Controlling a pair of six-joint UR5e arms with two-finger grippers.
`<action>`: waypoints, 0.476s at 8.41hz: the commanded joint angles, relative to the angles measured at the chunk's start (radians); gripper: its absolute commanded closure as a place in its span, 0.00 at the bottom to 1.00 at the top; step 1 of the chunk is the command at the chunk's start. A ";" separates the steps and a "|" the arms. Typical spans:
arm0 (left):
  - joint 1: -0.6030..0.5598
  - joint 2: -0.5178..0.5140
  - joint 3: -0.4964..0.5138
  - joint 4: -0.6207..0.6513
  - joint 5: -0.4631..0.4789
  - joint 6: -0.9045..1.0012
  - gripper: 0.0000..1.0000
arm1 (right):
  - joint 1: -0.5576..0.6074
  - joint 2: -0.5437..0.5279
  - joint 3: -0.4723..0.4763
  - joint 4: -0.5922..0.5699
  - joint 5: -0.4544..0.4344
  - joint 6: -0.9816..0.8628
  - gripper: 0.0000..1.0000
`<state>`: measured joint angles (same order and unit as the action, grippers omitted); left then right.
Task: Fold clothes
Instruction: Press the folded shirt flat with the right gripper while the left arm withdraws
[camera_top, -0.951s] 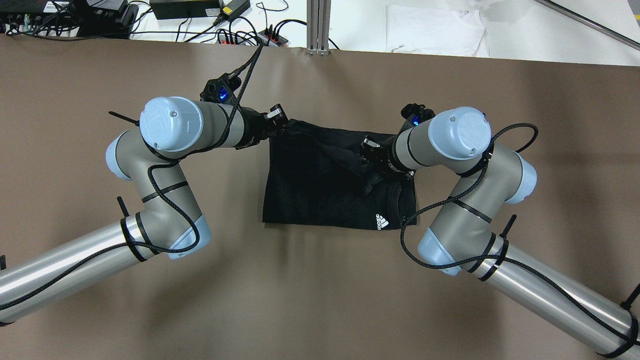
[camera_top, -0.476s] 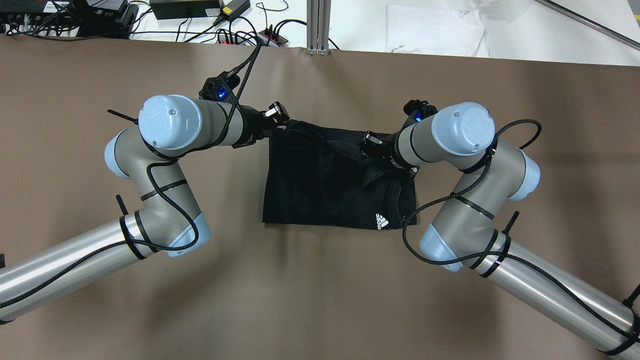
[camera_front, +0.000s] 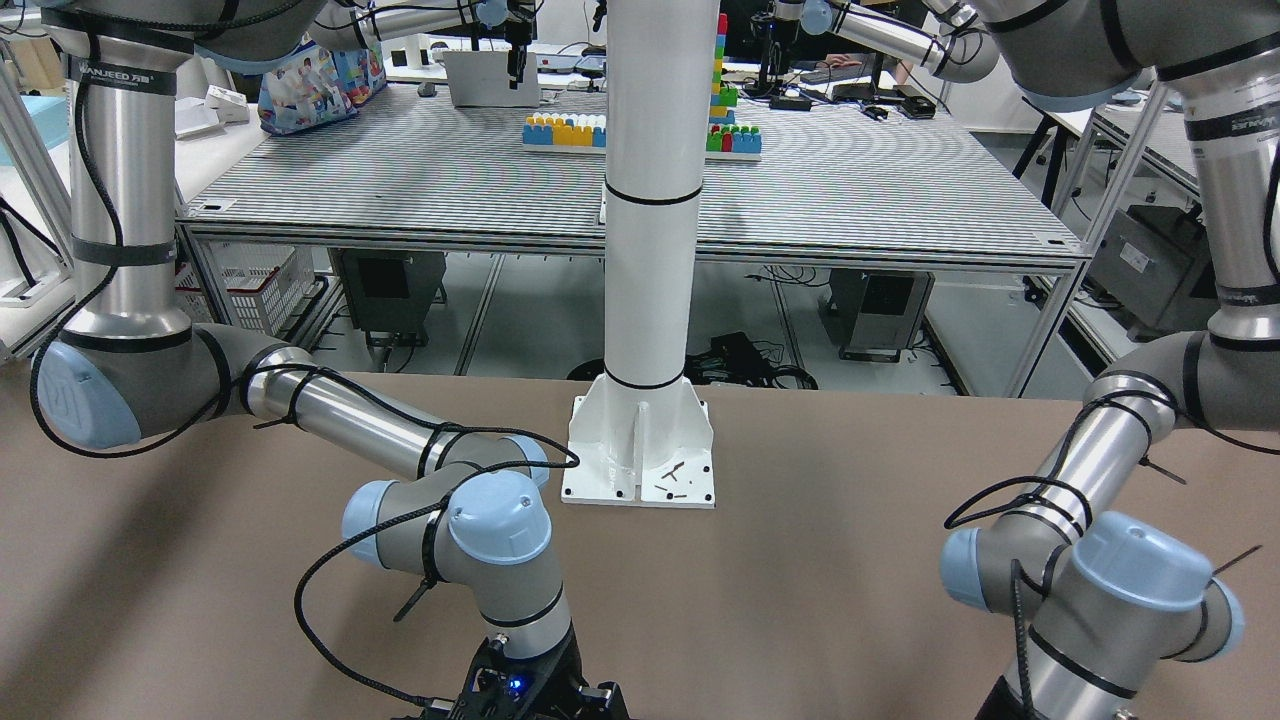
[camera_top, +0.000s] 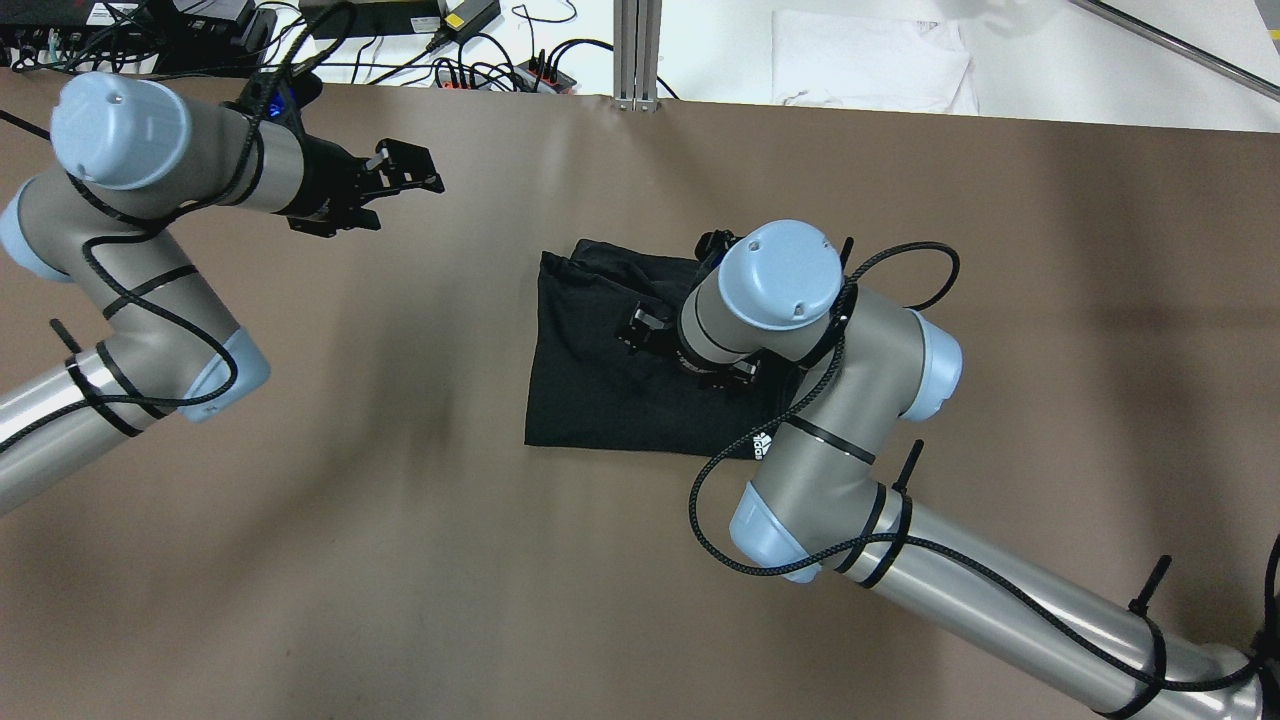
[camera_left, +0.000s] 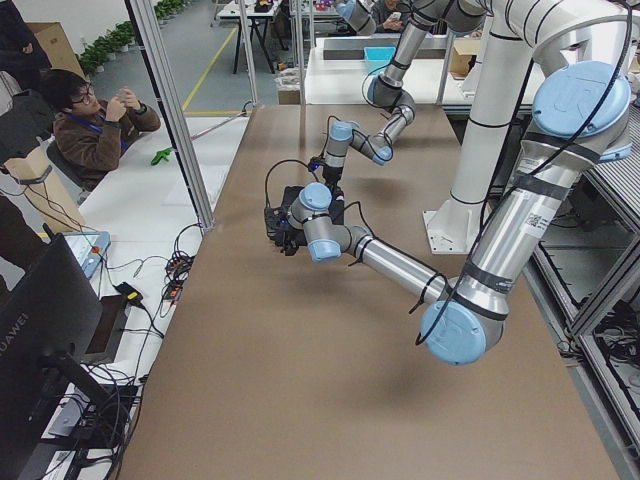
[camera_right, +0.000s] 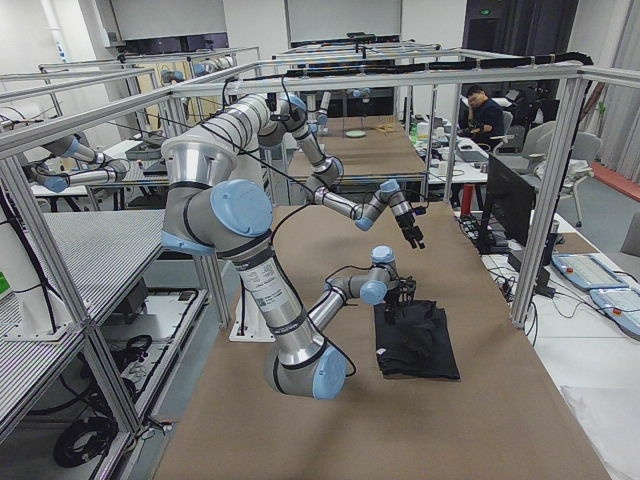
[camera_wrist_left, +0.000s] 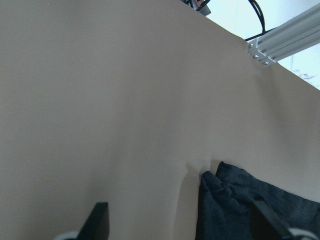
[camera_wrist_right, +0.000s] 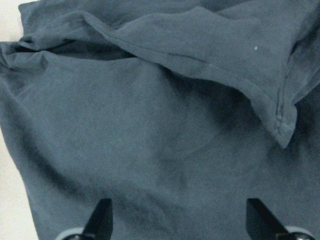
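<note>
The black soft knit garment (camera_top: 590, 385) lies roughly rectangular at the centre of the brown bench (camera_top: 400, 560). Its far edge is rumpled. The right hand (camera_wrist_right: 179, 224) is positioned directly over the garment, fingers spread wide and holding nothing. The left hand (camera_top: 405, 197) is also spread and empty. It is positioned over bare bench, well apart from the garment on the robot's left.

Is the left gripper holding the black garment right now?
No, the left gripper is open and empty, well apart from the black garment.
</note>
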<state>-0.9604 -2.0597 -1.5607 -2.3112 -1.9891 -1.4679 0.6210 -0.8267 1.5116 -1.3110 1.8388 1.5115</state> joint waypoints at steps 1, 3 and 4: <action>-0.014 0.041 -0.024 -0.002 -0.014 0.018 0.00 | -0.003 0.066 -0.135 -0.010 -0.052 -0.114 0.06; -0.012 0.052 -0.024 -0.004 -0.005 0.018 0.00 | 0.034 0.101 -0.227 -0.005 -0.055 -0.181 0.06; -0.011 0.052 -0.024 -0.004 -0.004 0.018 0.00 | 0.073 0.118 -0.267 -0.001 -0.056 -0.215 0.06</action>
<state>-0.9724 -2.0132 -1.5835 -2.3143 -1.9972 -1.4500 0.6431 -0.7413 1.3274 -1.3179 1.7876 1.3626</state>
